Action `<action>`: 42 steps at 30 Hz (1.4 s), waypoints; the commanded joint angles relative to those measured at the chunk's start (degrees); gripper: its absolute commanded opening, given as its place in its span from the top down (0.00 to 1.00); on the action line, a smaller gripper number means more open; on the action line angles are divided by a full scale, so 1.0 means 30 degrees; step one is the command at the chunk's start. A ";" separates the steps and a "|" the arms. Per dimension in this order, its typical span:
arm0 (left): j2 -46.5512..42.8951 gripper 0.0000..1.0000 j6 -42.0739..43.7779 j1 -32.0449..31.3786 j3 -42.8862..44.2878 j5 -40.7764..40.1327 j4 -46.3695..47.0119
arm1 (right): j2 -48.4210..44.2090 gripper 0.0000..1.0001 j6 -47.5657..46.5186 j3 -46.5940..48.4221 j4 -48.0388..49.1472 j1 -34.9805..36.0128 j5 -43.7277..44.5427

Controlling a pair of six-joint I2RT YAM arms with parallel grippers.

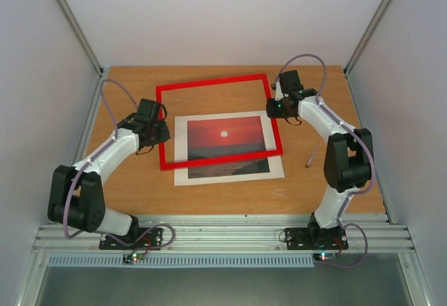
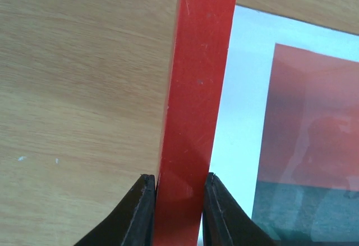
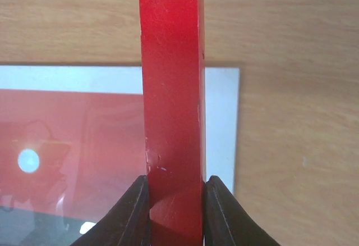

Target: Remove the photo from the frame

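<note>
Both grippers grip the thin red frame (image 1: 209, 82). My left gripper (image 1: 162, 121) is shut on its left bar, and my right gripper (image 1: 271, 107) is shut on its right bar. In the left wrist view the red bar (image 2: 196, 89) runs between the black fingers of the gripper (image 2: 178, 184). The right wrist view shows the same: the bar (image 3: 171, 89) is pinched by the gripper (image 3: 176, 187). The sunset photo (image 1: 227, 142) lies flat on the table inside a white mat border (image 1: 230, 173). The frame sits shifted toward the back, and its near bar crosses the lower part of the photo.
A wooden tabletop (image 1: 126, 180) carries everything. A small thin pen-like object (image 1: 312, 154) lies to the right of the mat, near the right arm. White walls and metal rails close in the left, right and back sides.
</note>
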 commanded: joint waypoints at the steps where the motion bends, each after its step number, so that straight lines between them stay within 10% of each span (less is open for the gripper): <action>1: 0.0476 0.99 -0.1061 0.1550 0.0098 0.1080 0.0879 | 0.1234 0.98 0.1612 0.1889 0.0167 0.0440 -0.3872; 22: -0.0908 0.99 -0.1657 0.6016 -0.4026 0.1718 0.1646 | 0.7622 0.82 0.1831 0.7094 0.0139 0.3998 -0.5292; 35: 0.0116 0.49 -0.1227 0.6009 -0.4245 0.0608 0.0914 | 0.8798 0.86 0.2053 0.7154 0.0454 0.4058 -0.5302; 42: -0.1527 0.28 -0.0760 0.5621 -0.3927 0.0284 -0.0214 | 0.8158 0.57 0.1860 0.6867 0.0291 0.4062 -0.4958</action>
